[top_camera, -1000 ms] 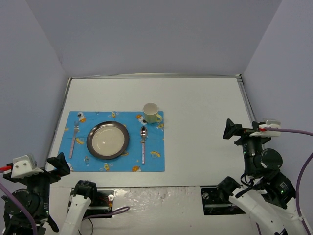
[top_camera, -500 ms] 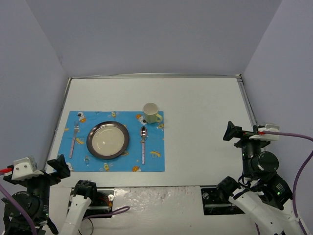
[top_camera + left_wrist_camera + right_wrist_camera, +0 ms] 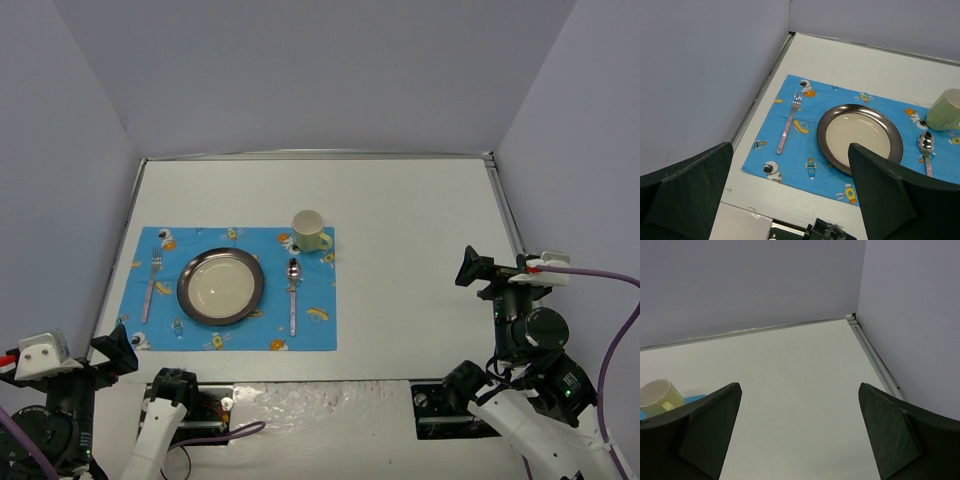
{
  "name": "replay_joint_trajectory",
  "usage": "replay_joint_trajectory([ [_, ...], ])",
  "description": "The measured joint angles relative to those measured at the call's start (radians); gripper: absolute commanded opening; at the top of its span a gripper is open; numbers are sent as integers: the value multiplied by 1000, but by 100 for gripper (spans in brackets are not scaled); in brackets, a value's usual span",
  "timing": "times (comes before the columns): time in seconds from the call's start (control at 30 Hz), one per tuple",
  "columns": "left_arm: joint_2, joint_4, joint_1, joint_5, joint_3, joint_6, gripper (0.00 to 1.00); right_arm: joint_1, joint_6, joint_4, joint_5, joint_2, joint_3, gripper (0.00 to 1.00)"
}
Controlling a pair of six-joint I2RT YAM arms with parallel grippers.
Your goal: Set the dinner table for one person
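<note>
The white dinner table carries a blue cartoon mat at its near left. On the mat lie a metal plate, a fork to its left and a spoon to its right. A pale green cup stands on the mat's far right corner. My left gripper hangs open and empty off the table's near-left corner. In the left wrist view the left gripper looks over the plate and fork. My right gripper is open and empty above the table's right edge.
Grey walls close the table in on the left, back and right. A thin metal edge runs along the right side. The right wrist view shows the right gripper over bare tabletop, with the cup at far left.
</note>
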Motion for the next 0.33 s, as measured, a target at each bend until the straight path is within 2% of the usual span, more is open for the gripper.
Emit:
replay_joint_trajectory([
  [0.33,0,-20,0,28,5,8,97,0,0,2,-6,21,0,100],
])
